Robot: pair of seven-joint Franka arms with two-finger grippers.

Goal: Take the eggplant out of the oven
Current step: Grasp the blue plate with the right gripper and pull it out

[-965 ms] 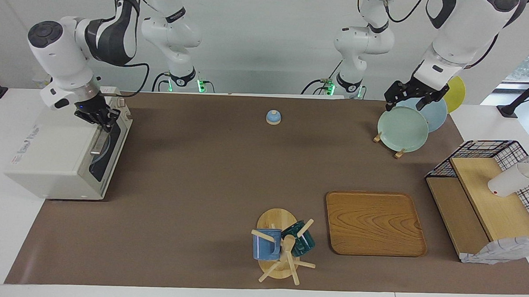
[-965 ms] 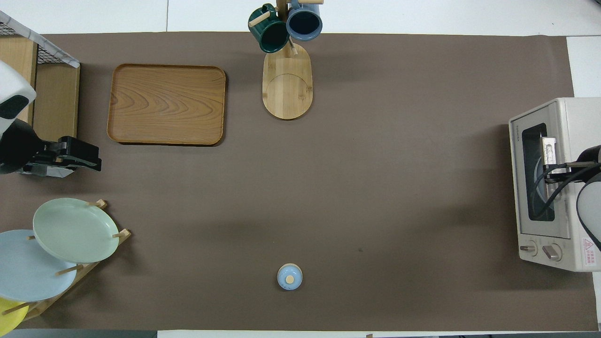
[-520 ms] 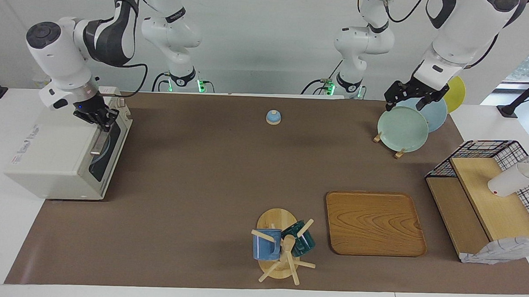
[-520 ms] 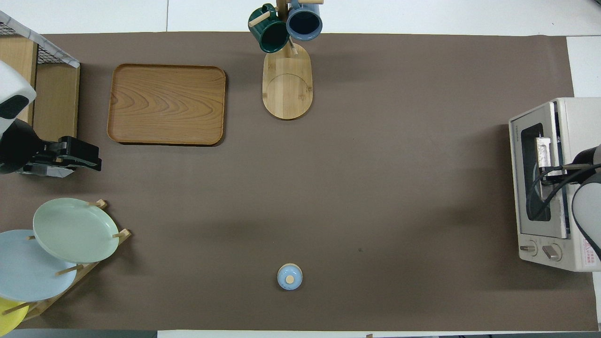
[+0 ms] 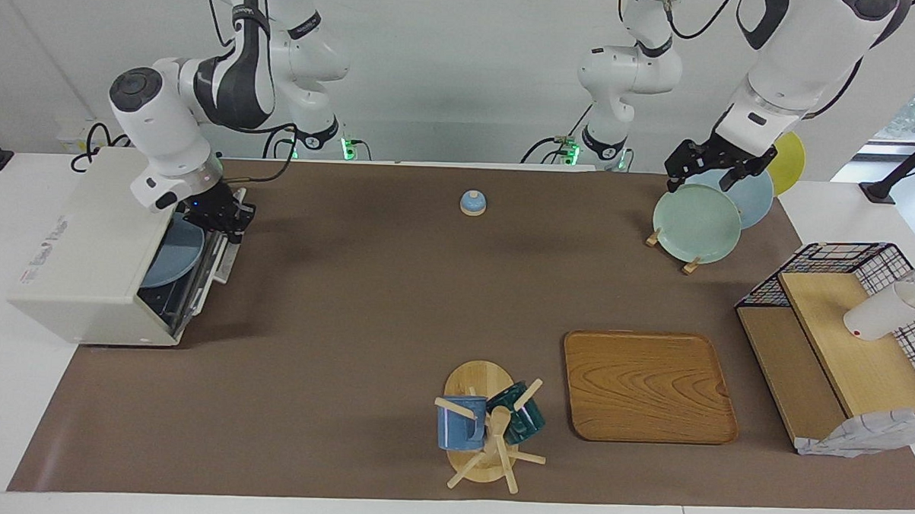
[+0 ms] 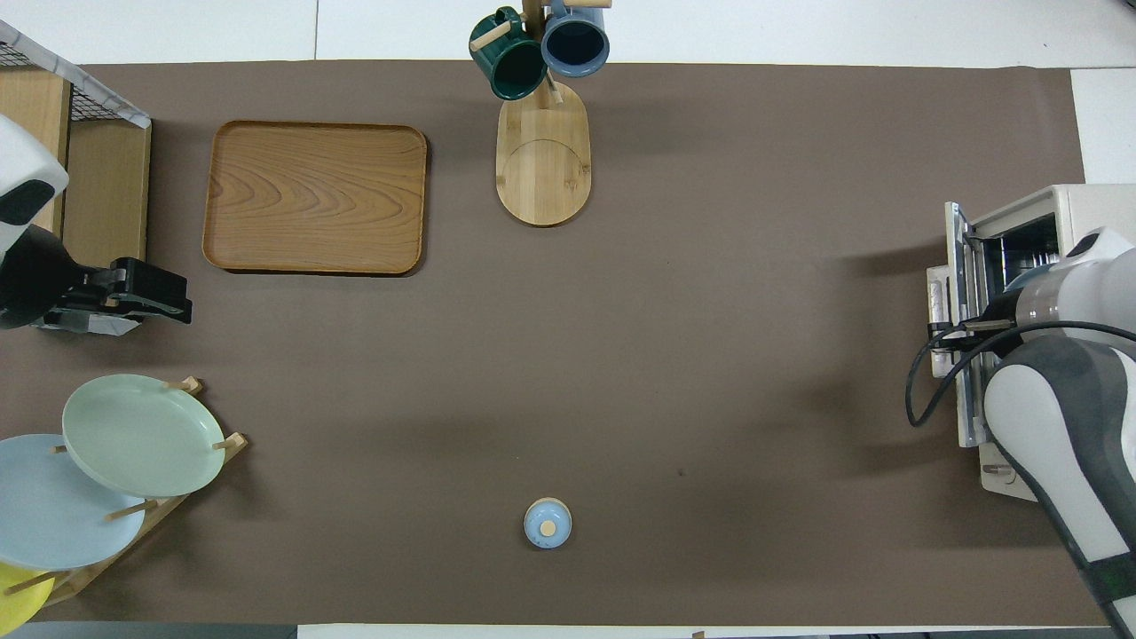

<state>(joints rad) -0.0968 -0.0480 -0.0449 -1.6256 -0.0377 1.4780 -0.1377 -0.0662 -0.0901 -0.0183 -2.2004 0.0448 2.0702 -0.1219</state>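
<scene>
The oven (image 5: 92, 252), at the table's right-arm end, has been pulled open; its door (image 5: 212, 262) is lowered, held by the clamped right pincer (image 5: 227, 220). A blue plate (image 5: 170, 251) is exposed inside. No eggplant can be seen. The left pincer (image 5: 715, 173) remains spread over the plate rack. The oven's lettering cannot be read.

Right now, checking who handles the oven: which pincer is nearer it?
Right. The right pincer is at the oven door; the left pincer hangs over the plate rack.

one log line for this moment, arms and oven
right gripper: shut on oven door handle | oven: door partly open, plate inside | eggplant: not visible | left gripper: open, waits over plate rack
</scene>
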